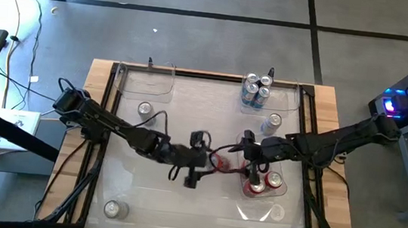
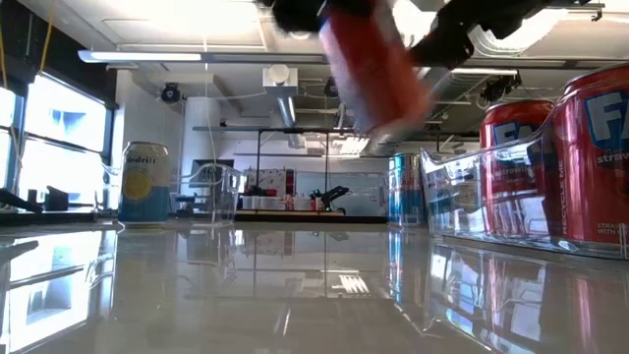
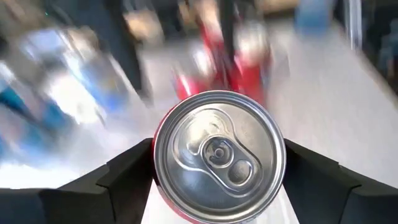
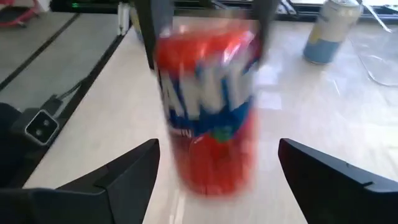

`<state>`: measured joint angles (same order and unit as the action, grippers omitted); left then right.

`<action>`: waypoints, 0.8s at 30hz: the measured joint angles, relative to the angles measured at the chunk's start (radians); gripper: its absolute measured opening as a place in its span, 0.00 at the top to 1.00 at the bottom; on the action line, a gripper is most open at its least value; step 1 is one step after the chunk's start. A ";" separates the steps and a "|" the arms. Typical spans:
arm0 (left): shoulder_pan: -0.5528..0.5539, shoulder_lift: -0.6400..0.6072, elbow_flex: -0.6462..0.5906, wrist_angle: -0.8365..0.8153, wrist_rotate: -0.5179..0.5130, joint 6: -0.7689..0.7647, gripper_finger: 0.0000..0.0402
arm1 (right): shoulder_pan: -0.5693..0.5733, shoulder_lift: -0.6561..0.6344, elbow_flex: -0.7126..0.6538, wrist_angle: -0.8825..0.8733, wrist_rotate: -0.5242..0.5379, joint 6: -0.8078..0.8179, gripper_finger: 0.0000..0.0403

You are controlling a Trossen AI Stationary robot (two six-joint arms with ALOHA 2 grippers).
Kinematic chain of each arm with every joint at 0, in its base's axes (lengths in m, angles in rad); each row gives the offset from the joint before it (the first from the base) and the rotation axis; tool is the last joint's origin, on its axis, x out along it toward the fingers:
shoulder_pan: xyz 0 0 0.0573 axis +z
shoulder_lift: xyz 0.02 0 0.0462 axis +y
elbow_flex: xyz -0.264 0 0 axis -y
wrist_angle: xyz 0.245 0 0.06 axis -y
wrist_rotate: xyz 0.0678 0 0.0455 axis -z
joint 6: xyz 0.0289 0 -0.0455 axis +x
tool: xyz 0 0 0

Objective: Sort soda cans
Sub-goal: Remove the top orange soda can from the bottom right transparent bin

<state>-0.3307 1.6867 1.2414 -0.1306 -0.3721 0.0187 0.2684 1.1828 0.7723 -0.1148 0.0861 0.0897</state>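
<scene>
One red can [image 2: 371,69] tilted, left hand [image 3: 217,174] gripping.

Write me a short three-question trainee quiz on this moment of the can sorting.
1. True or false: the red can between the arms stands on the table.
2. Which arm grips it? A left, B right, C neither.
3. What colour are the cans in the far bin?
Key: 1 false, it is in the air. 2 A: the left claw clamps it, while the right claw is open. 3 blue.
</scene>
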 joint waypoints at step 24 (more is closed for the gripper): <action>0.029 0.258 0.242 -0.397 0.101 -0.179 0.26 | 0.000 0.000 -0.001 -0.092 0.069 0.070 0.19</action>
<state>-0.3017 1.9444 1.4830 -0.5274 -0.2709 -0.1601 0.2687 1.1824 0.7715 -0.2065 0.1551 0.1593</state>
